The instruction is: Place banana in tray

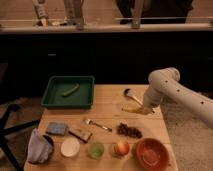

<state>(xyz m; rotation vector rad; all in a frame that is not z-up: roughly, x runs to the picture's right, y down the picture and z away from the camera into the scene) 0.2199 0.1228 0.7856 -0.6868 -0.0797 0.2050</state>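
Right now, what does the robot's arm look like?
The arm is creamy white, thick and round like a fat tube, with a ball-shaped elbow and small dark dots along its side. No cables show. Its gripper, holding the banana above the table, is hard to make out.

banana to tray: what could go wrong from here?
1. The gripper is at the banana's right end, not its middle; an end grasp may let it swing or slip.
2. A spoon-like utensil lies just behind the banana and could get bumped.
3. The tray is across the table and holds a green vegetable; the banana could land on it.
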